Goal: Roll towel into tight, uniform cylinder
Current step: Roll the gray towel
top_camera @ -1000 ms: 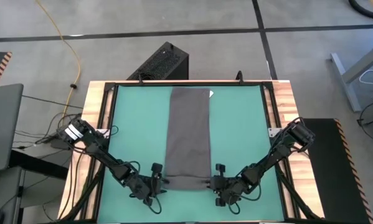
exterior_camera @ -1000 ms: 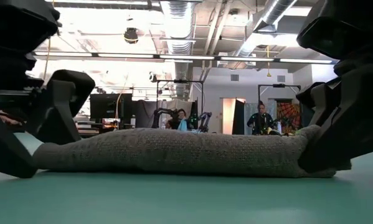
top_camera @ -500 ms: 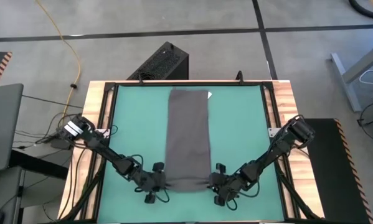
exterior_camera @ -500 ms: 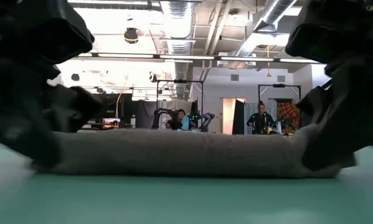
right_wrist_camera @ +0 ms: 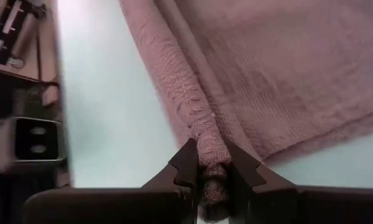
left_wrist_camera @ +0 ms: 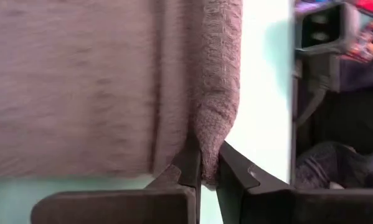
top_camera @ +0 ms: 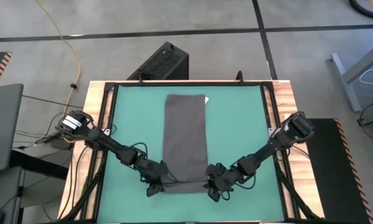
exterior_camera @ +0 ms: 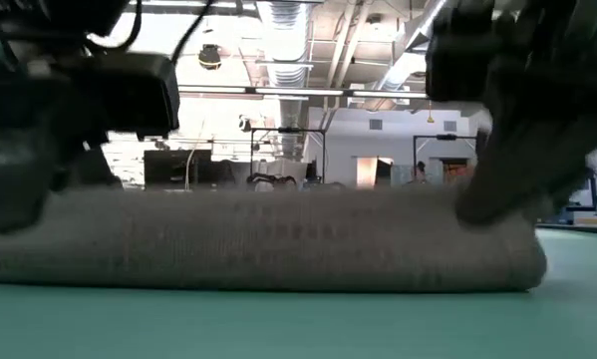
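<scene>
1. The left arm reaches in from the table's left edge, stretched low toward the near middle.
2. The left gripper [top_camera: 163, 182] sits at the near left, fingers [left_wrist_camera: 189, 167] pinched together on fabric.
3. The right arm mirrors it from the right edge.
4. The right gripper [top_camera: 210, 183] sits at the near right, fingers [right_wrist_camera: 187, 163] likewise clamped on fabric.

low view: towel [exterior_camera: 258, 244] blurred (cut off at the left edge), both arms smeared.
</scene>
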